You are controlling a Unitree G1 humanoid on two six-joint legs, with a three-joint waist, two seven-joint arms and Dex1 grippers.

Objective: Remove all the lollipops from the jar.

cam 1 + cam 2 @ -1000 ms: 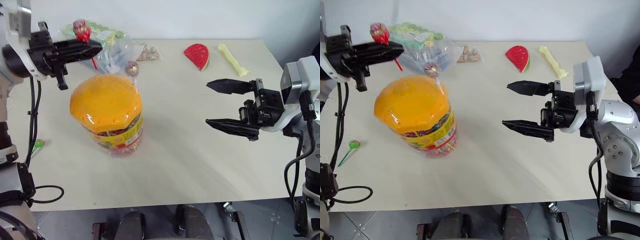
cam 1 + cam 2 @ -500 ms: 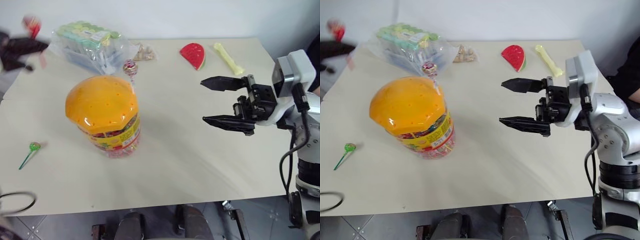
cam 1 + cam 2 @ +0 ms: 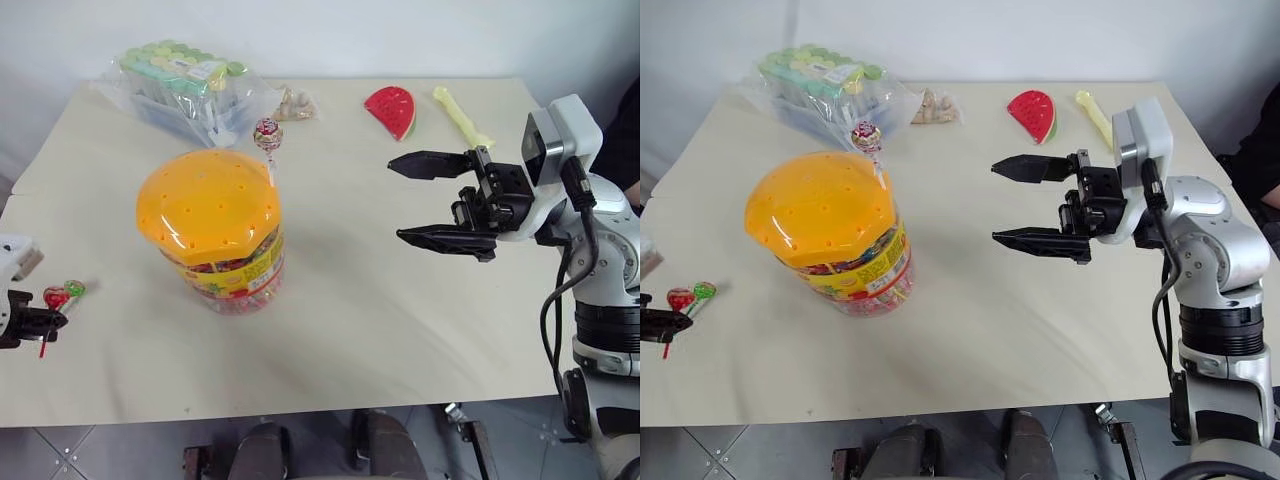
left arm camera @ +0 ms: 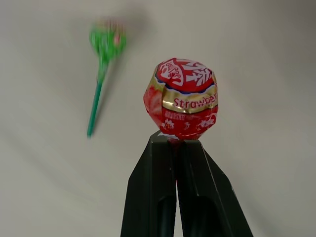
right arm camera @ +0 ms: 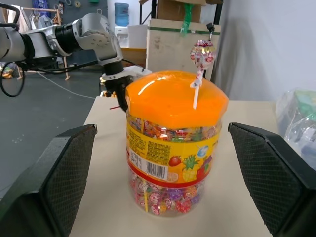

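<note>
Left wrist view: my left claw [image 4: 178, 148] is clamped on the red-wrapped lollipop [image 4: 181, 98], pinching it right under the candy head, fingers pressed together around the stick.
Green lollipop [image 3: 72, 289]: lying flat on the tabletop [image 3: 400, 300], just beside my left claw at about 1 o'clock from it.
Third lollipop [image 3: 266, 134]: standing upright on its white stick, poking out of the orange lid at the jar's 1 o'clock edge.
Jar [image 3: 215, 235]: upright, left of the tabletop's middle, lid on, sweets visible through the clear wall.
My right claw [image 3: 425, 198]: fingers wide apart, nothing in it, hanging over the tabletop at the jar's 3 o'clock, pointed at it.
Background stuff: clear bag [image 3: 185, 85] at the jar's 12 o'clock, watermelon slice toy [image 3: 393, 109] around 2 o'clock.
</note>
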